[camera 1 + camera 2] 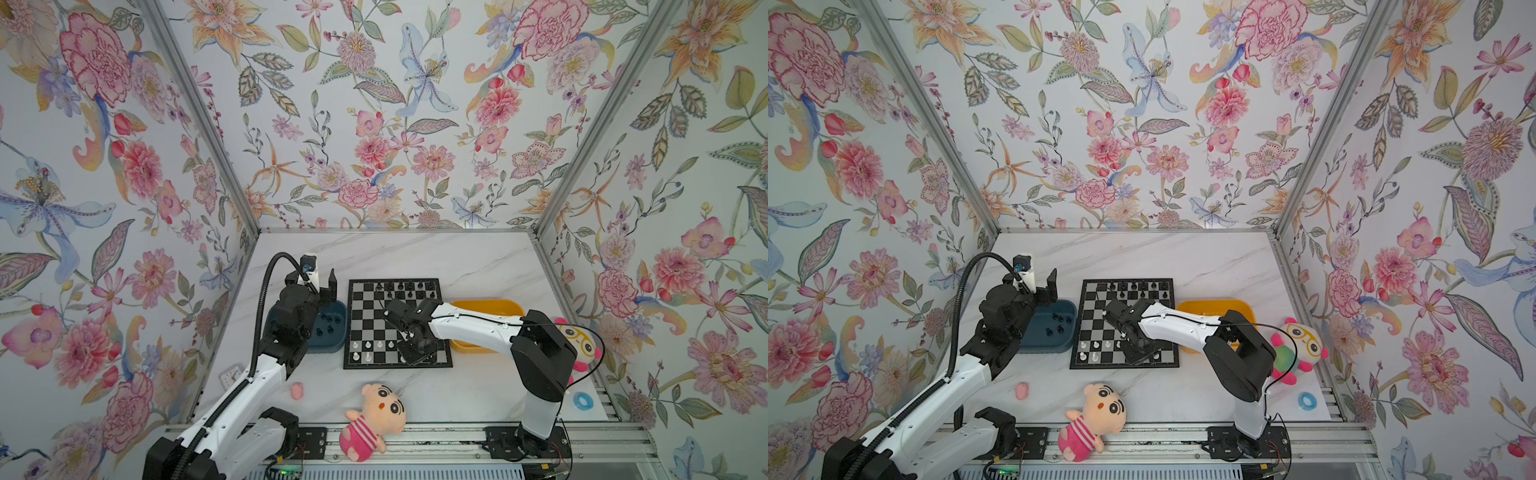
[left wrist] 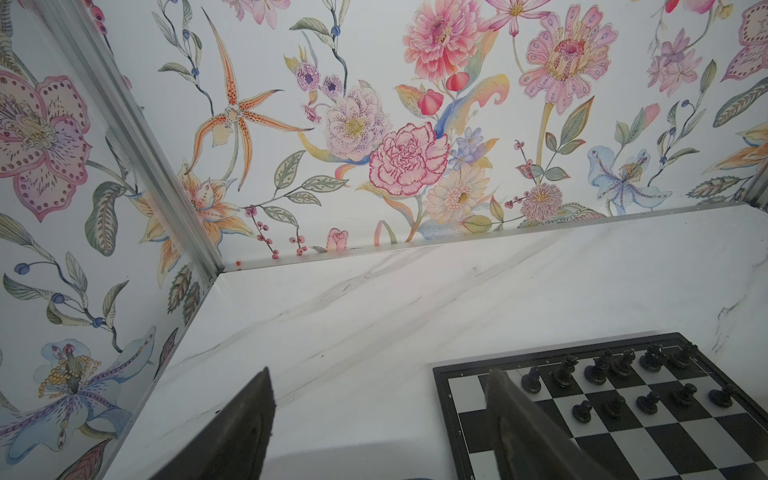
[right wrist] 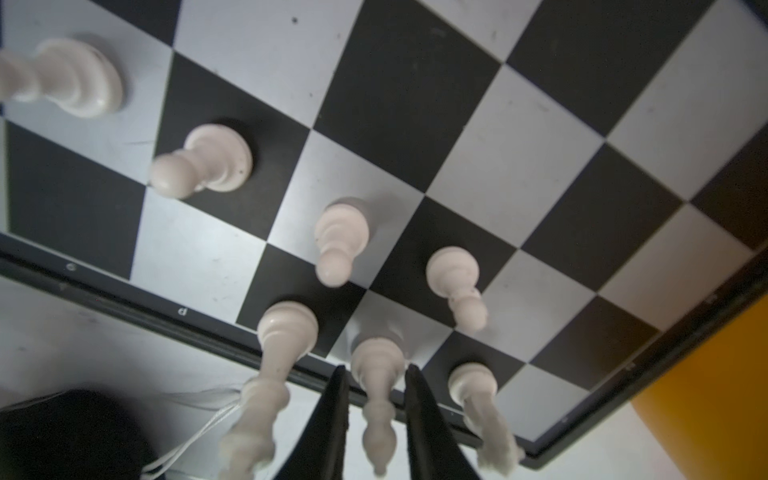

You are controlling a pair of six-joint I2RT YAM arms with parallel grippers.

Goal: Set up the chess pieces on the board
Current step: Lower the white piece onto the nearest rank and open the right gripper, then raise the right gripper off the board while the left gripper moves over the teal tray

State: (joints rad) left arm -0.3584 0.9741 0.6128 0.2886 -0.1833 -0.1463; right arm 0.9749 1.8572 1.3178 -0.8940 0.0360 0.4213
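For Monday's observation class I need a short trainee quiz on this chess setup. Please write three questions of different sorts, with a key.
1. True or false: the left claw grips a black piece.
2. The white pieces on the board stand: A) on the rows nearest the arms' bases; B) on the farthest rows; C) in the middle rows.
3. What colour is the chess piece standing between the right claw fingers?

Key
1. False: its jaws stand wide apart with nothing between them.
2. A.
3. White.
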